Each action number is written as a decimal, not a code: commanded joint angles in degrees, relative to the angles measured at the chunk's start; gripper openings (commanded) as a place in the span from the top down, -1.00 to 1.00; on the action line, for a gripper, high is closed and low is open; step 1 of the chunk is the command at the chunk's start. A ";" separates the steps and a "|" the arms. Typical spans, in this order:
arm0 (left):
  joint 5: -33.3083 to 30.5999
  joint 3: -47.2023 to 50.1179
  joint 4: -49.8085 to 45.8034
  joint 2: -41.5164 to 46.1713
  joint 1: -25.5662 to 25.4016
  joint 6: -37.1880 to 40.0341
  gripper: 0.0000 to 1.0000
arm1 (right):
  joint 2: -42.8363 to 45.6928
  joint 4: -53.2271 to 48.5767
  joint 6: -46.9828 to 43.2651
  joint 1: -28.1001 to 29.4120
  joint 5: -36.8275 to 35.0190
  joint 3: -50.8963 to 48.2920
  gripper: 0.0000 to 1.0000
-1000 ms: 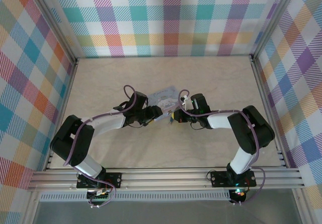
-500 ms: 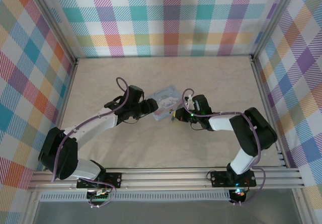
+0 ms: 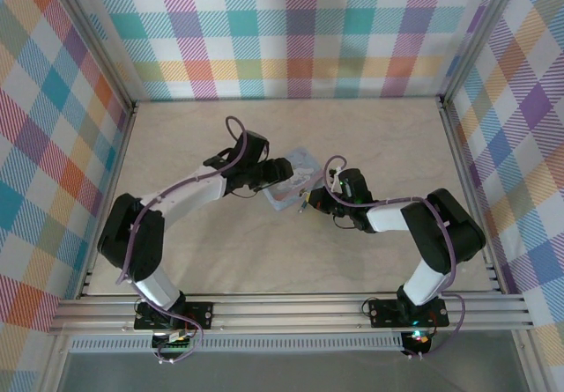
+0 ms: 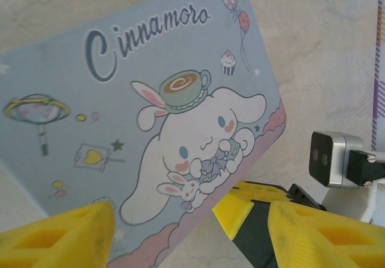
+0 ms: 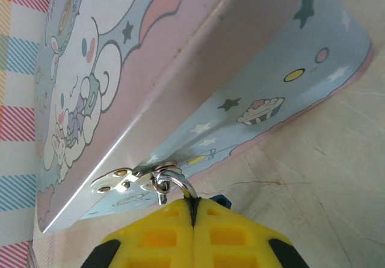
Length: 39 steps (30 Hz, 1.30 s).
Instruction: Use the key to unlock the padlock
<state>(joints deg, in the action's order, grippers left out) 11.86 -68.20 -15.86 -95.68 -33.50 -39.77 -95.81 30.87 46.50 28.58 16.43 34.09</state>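
Two hands: left hand (image 4: 161,227) spread astride the tin's (image 4: 150,69) near corner; right hand (image 5: 192,209) pressed together, key not discernible.
Padlock (image 5: 171,182): hangs on the tin's hasp (image 5: 117,180), mid-counter (image 3: 379,136), touching the right fingertips.
Bearing: dead ahead of the right hand, the nearer one.
Axis: shackle loop faces those fingers, I judge.

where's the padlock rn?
Right wrist view, low centre: the padlock hangs by its shackle from the hasp of the tin, against the tips of the shut right gripper.

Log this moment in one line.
left hand open at tin corner | right hand shut at padlock | shackle through tin hasp
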 commanded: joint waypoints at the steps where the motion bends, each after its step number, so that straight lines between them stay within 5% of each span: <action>1: 2.98 -2.43 1.98 -1.87 -1.25 0.66 -0.36 | -0.06 3.53 2.24 0.38 -1.57 -0.91 1.00; 39: -0.01 2.90 1.53 -4.39 -2.72 -2.58 -0.35 | 0.62 5.88 5.28 -2.82 -6.98 -0.31 1.00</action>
<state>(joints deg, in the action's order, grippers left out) 13.04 -67.64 -10.33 -99.90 -35.92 -41.95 -95.92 35.00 50.65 27.33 11.64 32.84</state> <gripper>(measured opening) 0.676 0.048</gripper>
